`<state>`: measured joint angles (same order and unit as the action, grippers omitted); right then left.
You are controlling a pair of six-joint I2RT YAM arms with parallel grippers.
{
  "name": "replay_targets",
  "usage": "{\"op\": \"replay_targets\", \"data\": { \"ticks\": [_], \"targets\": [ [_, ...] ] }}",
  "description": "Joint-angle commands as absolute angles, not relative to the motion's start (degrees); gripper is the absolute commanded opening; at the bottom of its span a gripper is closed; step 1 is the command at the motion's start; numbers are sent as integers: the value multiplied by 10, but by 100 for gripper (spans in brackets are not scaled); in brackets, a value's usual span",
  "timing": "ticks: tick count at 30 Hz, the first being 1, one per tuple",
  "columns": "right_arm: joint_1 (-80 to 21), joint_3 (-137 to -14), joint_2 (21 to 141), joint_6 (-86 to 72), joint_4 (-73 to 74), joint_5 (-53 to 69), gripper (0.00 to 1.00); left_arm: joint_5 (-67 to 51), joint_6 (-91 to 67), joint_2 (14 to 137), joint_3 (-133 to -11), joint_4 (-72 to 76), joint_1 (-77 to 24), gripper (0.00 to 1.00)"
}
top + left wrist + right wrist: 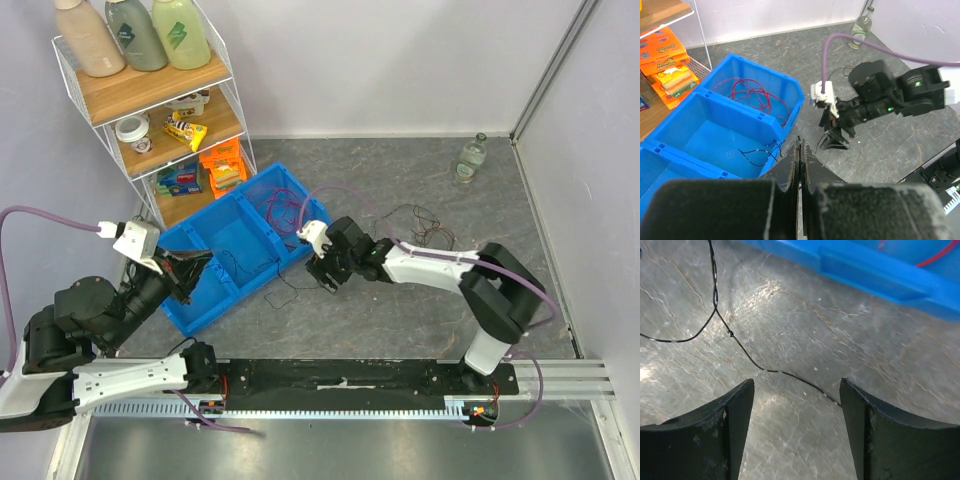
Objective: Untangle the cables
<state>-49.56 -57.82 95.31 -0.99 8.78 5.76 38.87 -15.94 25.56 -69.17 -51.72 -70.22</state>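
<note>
- Top view: a blue bin (214, 228) sits on the grey surface (400, 310), next to a wire shelf rack (150, 112).
- Top view: a red cable (285, 208) lies looped in the bin's end compartment, the one farthest from the left arm. A black cable (240, 265) lies in the middle compartment.
- Top view: a loose black strand (288, 283) lies on the surface just outside the bin, at the right fingers (323, 284). A dark bunch (428, 232) lies well apart, behind the right arm. A bottle (472, 158) stands near the back wall.
- Top view: the left fingers (195, 268) hang over the bin's near end.
- Left wrist view: the left fingers (790, 170) are pressed together with nothing between them. Below them are the red cable (755, 97) in the far compartment and the black cable (760, 152) in the nearer one.
- Right wrist view: the right fingers (737, 410) stand apart, low over the surface and gripping nothing. The loose black strand (740, 347) runs across the surface between them and reaches the right-hand finger in this view. Whether it touches that finger cannot be told. The bin's wall (880, 275) crosses the top.
</note>
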Motion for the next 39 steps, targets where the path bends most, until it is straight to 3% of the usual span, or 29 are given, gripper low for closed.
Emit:
{"op": "replay_targets", "data": {
  "ticks": [1,9,11,16,21,32,36,39],
  "targets": [
    [-523,-605,1007,59,9,106,77,400,-191,248,-692,-507,-704,2],
    [-577,-623,1056,92,21,77,70,403,-200,234,-693,-519,-704,2],
    [-597,-610,1060,91,5,27,65,406,-200,231,-693,-520,-705,2],
    [-644,-587,1085,77,-34,-172,27,423,-193,227,-698,-519,-704,2],
    [-646,-527,1013,55,-64,-235,0,428,-200,227,-713,-545,-705,2],
    [-594,-475,706,-31,36,-202,0,375,-236,267,-625,-531,-704,2],
    [-592,-507,649,-9,100,-190,0,373,-229,283,-600,-525,-704,4],
    [-593,-530,628,10,133,-188,0,344,-217,291,-597,-501,-705,39]
  ]
}}
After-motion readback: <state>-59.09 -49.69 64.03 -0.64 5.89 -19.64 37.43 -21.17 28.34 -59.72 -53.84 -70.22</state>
